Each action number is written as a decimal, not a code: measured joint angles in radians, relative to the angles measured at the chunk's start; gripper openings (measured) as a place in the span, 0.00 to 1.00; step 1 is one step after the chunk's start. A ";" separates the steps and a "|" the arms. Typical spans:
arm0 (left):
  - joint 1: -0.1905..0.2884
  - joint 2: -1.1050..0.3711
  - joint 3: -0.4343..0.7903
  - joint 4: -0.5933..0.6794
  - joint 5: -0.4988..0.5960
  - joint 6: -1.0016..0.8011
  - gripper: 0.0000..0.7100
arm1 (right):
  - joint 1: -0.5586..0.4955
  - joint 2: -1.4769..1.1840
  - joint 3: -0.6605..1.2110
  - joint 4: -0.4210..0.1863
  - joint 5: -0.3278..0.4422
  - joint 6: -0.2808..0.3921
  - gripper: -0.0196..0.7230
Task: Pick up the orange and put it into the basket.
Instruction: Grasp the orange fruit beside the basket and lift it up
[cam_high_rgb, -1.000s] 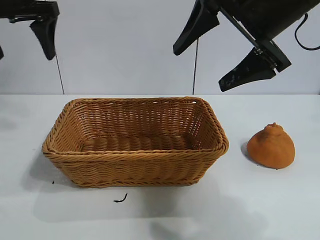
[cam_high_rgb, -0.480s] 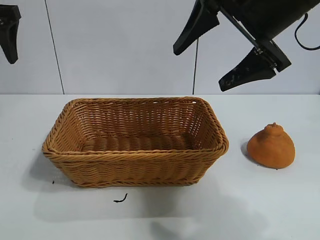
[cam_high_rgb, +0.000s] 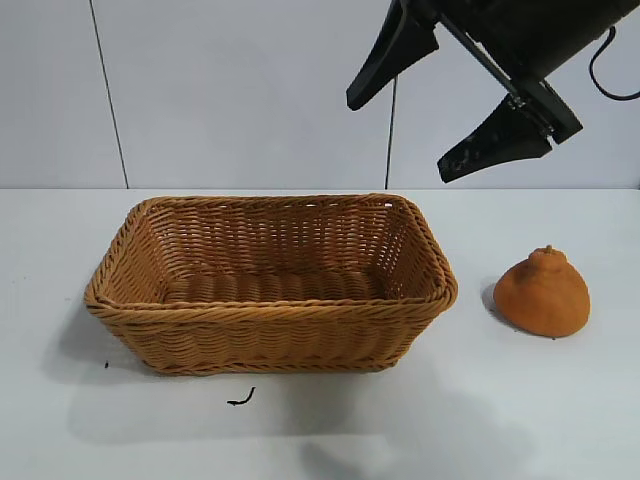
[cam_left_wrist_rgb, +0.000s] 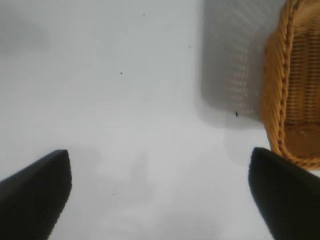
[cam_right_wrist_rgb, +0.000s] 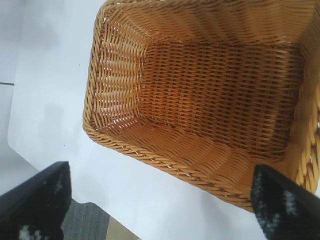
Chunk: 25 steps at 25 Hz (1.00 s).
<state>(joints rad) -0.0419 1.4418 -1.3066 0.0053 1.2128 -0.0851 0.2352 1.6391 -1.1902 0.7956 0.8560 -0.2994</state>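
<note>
Basket (cam_high_rgb: 270, 345), orange (cam_high_rgb: 541, 293) on white table (cam_high_rgb: 520, 420)

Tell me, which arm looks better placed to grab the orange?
Probably the right. Its open claw hangs high above the basket's right part, left of the orange, which sits on the right. The left claw, also open, looks down at table beyond the basket's far side.

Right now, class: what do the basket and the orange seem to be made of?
The basket: woven wicker or rattan, golden-brown with a slight sheen; interlaced strands and a braided rim show. The orange: a matte, dull, faintly grainy surface, possibly foam or clay rather than real peel; uncertain.
</note>
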 joint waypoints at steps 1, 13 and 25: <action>0.000 -0.042 0.033 0.000 0.000 0.000 0.98 | 0.000 0.000 0.000 0.000 0.000 0.000 0.96; 0.000 -0.645 0.586 0.000 -0.005 -0.001 0.98 | 0.000 0.000 0.000 0.000 -0.002 0.000 0.96; 0.000 -1.195 0.803 -0.055 -0.150 0.006 0.98 | 0.000 0.000 0.000 0.000 -0.003 0.000 0.96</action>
<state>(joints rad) -0.0419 0.2472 -0.5034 -0.0497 1.0631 -0.0788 0.2352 1.6391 -1.1902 0.7956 0.8534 -0.2994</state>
